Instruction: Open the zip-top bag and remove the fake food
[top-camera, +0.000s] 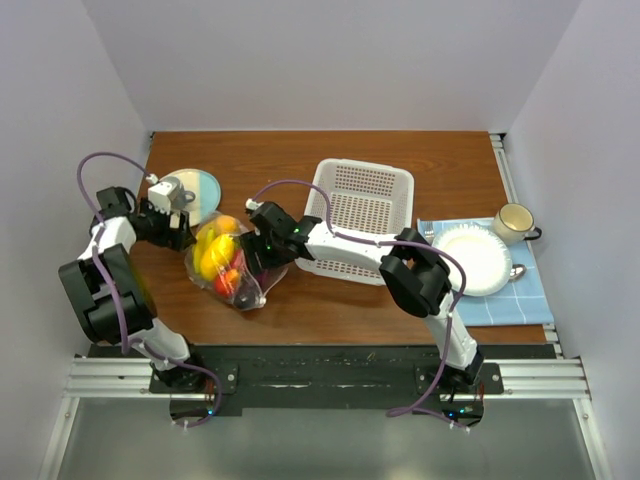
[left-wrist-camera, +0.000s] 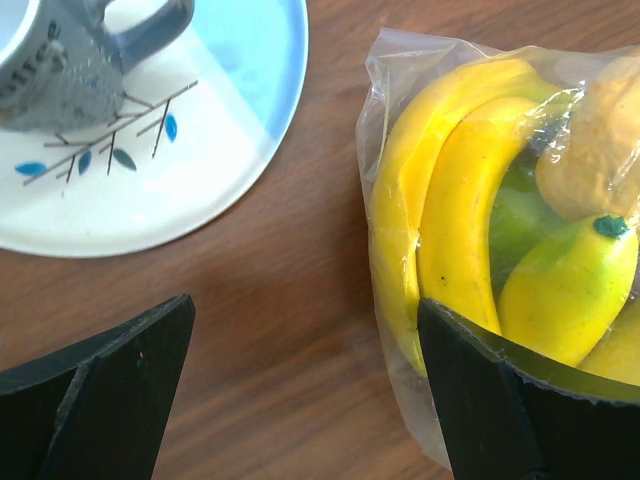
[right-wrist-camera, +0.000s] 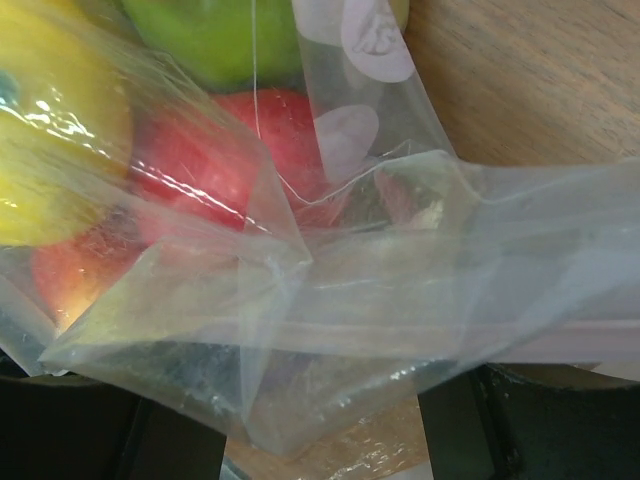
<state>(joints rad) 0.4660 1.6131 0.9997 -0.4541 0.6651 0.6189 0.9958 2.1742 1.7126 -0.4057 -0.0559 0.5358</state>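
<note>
The clear zip-top bag (top-camera: 228, 268) lies on the wooden table left of centre, and the fake food shows through it: yellow bananas (left-wrist-camera: 450, 200), a yellow piece with a green tip (left-wrist-camera: 570, 290), a green piece (right-wrist-camera: 215, 30) and red fruit (right-wrist-camera: 220, 160). My left gripper (top-camera: 183, 226) is open wide at the bag's left side. In its wrist view its right finger (left-wrist-camera: 500, 400) overlaps the bag's edge and its left finger (left-wrist-camera: 110, 380) is over bare wood. My right gripper (top-camera: 257, 243) is open at the bag's right side, with crumpled bag film (right-wrist-camera: 330, 330) draped between its fingers.
A blue-and-white plate (top-camera: 200, 190) holding a grey mug (left-wrist-camera: 60, 60) sits just behind the left gripper. The white perforated basket (top-camera: 360, 212) stands right of the bag. At the far right, a paper plate (top-camera: 470, 258) and a cup (top-camera: 512, 222) rest on a blue cloth (top-camera: 520, 305).
</note>
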